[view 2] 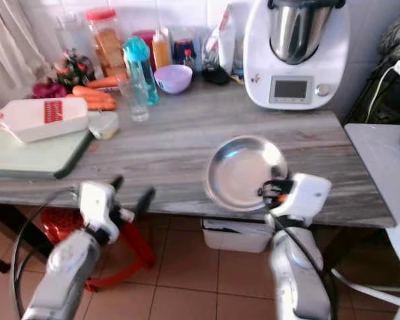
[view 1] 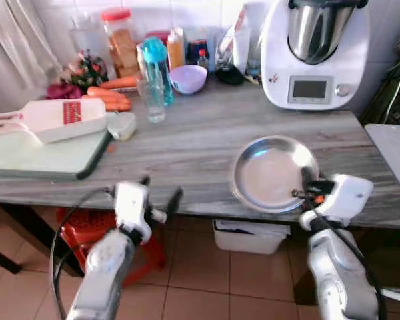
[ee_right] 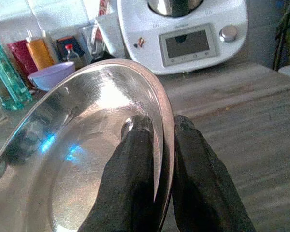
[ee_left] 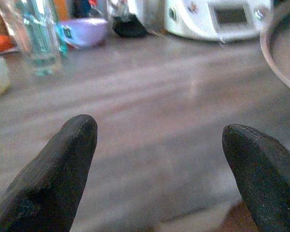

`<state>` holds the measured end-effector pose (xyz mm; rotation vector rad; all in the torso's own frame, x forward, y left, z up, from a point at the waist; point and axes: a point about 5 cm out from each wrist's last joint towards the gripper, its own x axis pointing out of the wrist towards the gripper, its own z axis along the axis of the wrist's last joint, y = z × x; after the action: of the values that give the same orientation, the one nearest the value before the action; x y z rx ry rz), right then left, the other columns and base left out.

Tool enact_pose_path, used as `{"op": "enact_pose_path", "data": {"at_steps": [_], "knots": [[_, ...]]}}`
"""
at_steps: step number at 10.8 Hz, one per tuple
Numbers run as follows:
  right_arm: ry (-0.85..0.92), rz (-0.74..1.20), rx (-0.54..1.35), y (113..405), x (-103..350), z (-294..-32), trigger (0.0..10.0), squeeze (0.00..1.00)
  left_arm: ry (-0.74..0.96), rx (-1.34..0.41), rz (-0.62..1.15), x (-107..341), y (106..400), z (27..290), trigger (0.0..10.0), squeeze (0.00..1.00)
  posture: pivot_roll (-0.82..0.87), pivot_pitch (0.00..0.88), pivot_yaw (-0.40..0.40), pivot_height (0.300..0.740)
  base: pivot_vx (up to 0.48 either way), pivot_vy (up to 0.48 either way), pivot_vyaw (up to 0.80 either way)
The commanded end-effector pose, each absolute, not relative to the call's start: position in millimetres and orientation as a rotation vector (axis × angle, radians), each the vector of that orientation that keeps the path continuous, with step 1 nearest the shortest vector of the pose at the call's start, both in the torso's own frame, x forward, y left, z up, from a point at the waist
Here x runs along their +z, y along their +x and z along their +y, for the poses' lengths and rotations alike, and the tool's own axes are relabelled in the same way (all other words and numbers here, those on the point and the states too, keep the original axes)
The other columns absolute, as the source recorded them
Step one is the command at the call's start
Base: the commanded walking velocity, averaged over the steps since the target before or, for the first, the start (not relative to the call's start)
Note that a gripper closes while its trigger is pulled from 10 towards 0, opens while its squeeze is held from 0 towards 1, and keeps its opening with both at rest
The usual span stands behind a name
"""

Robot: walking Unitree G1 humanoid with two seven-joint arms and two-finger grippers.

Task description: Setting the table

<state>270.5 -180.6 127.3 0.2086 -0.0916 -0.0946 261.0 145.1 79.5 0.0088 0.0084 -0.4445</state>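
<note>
Steel plate (view 1: 270, 172), shallow and holding nothing, is held in the air above the front part of the grey wood-grain worktop (view 1: 200, 137), its near rim pinched by the right gripper (ee_right: 159, 133): one finger inside the dish, one outside, jaws clenched on the rim. The left gripper (view 1: 161, 190) hangs just off the front edge with its jaws spread wide, nothing between them. At the back, by the wall, stand a lilac bowl (view 1: 188, 78), a teal bottle (view 1: 157, 67), a clear drinking glass (view 1: 153, 99), an orange-filled jar with a red lid (view 1: 120, 41) and a white kitchen machine (view 1: 315, 53) carrying a steel jug. Carrots (view 1: 110, 97) lie beside them. On the left a white slicer (view 1: 57, 120) rests on a pale green cutting board (view 1: 43, 155). Bare worktop runs between the board and the plate. Below the edge sit a red stool (view 1: 113, 233) and a white tub (view 1: 253, 235).
</note>
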Motion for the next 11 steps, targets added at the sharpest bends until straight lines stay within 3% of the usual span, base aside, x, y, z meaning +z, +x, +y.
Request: {"op": "enact_pose_path", "data": {"at_steps": [1,6,11], "knots": [[0.223,-0.105,-0.069,278.0,131.6,-171.2,10.0,0.0,0.05,-0.464,-0.002,80.7,254.0,158.8,10.0,0.0,-0.01,0.0,0.056,0.74,0.0,0.0,0.0],[0.322,-0.003,-0.056,338.3,140.0,-154.1,10.0,0.0,0.11,-0.484,0.03,73.0,246.2,169.6,10.0,0.0,0.03,0.0,0.037,0.74,0.0,0.0,0.0],[0.425,0.153,-0.066,365.7,124.6,-147.9,10.0,0.0,0.106,-0.441,0.011,75.3,249.0,166.4,10.0,0.0,0.07,0.0,0.037,0.74,0.0,0.0,0.0]]}}
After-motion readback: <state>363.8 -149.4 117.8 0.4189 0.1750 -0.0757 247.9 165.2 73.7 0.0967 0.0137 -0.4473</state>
